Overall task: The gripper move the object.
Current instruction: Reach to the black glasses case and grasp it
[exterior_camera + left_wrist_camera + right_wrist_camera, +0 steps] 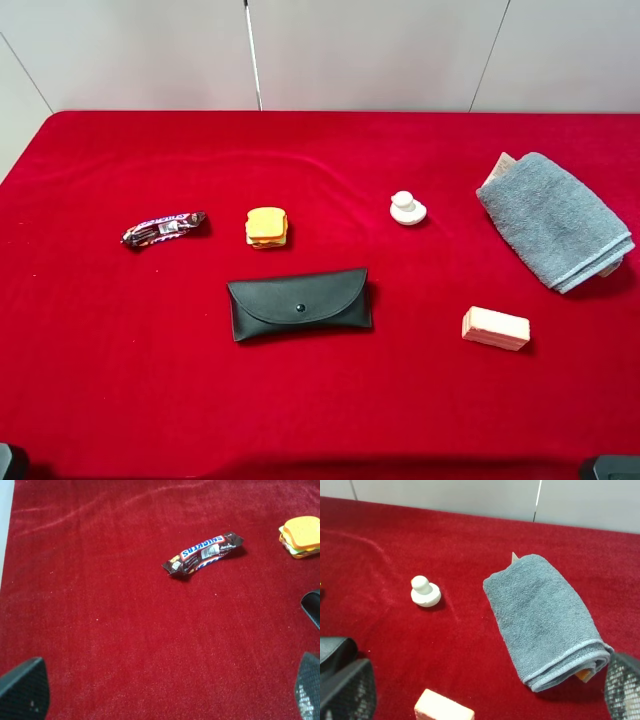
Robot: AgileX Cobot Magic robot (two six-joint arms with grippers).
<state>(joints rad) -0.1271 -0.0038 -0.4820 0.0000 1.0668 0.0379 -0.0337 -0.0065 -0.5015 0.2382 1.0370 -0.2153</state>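
Currently L gripper point(165, 690) and R gripper point(485, 690) both gape wide, holding nothing. Flat black leather-like glasses case point(300, 303) w/ snap button point(299, 309) lies ahead, between them, touching neither.

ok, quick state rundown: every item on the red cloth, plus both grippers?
glasses case: flap shut, lying flat
candy bar: wrapped, lying flat
toy sandwich: layers stacked, flat
white knob: upright
grey towel: folded, something tan poking out
pink block: lying flat
left gripper: open, empty
right gripper: open, empty
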